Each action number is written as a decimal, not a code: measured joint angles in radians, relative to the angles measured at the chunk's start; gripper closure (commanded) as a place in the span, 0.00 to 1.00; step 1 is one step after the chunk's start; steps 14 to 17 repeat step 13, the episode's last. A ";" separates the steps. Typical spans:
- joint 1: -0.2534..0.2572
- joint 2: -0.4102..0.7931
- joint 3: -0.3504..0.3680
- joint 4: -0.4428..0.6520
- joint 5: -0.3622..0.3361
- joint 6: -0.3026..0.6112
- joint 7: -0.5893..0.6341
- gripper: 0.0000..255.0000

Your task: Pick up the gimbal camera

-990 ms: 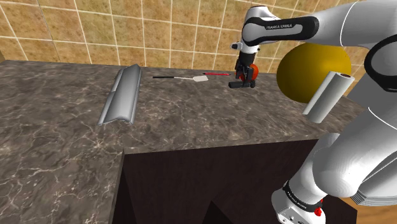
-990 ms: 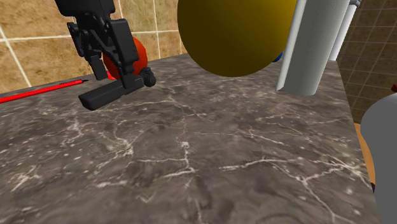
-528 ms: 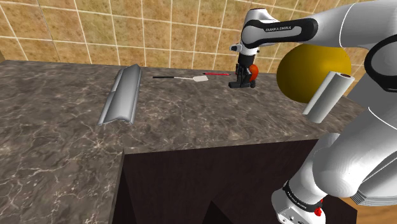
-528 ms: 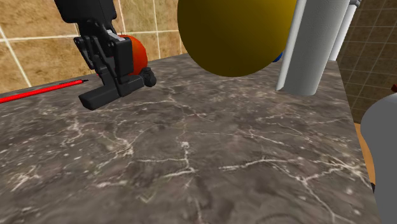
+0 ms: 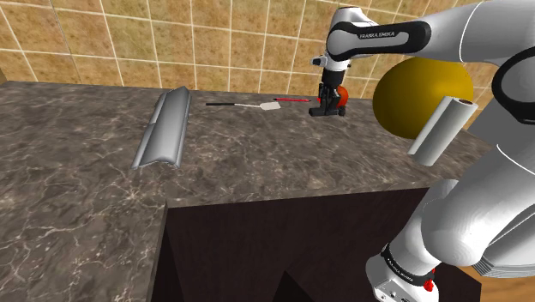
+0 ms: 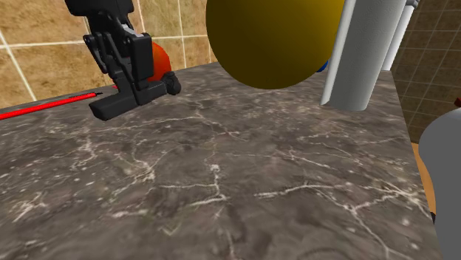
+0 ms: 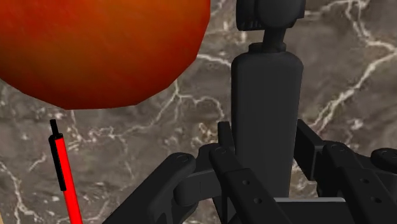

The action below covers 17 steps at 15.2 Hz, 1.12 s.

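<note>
The gimbal camera (image 7: 264, 108) is a slim black stick with a small head (image 7: 270, 14) at its far end. My gripper (image 7: 264, 162) is shut on its body, and a finger (image 7: 224, 159) presses it from each side. In the second exterior view the gimbal camera (image 6: 129, 100) lies nearly level under the gripper (image 6: 124, 63), just above the marble counter (image 6: 222, 185). In the shoulder view the gripper (image 5: 327, 96) hangs near the tiled wall with the gimbal camera (image 5: 327, 111) at its tips.
An orange-red ball (image 6: 157, 59) sits right behind the gripper, with a thin red stick (image 6: 44, 105) beside it. A large yellow sphere (image 5: 422, 99) and a white cylinder (image 5: 441, 129) stand close by. A grey curved piece (image 5: 165, 129) and a white-headed tool (image 5: 249, 105) lie further off.
The gripper has carried the gimbal camera a little upward and toward the wall, closer to the orange-red ball. Nothing else has moved.
</note>
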State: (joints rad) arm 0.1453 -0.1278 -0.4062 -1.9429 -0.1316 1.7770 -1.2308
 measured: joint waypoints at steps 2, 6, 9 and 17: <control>0.001 0.000 0.002 0.022 0.001 -0.022 0.000 1.00; 0.002 -0.002 0.003 0.076 0.002 -0.078 -0.005 1.00; 0.003 0.007 0.003 0.125 0.006 -0.118 -0.011 1.00; 0.004 0.012 0.004 0.178 0.008 -0.166 -0.015 1.00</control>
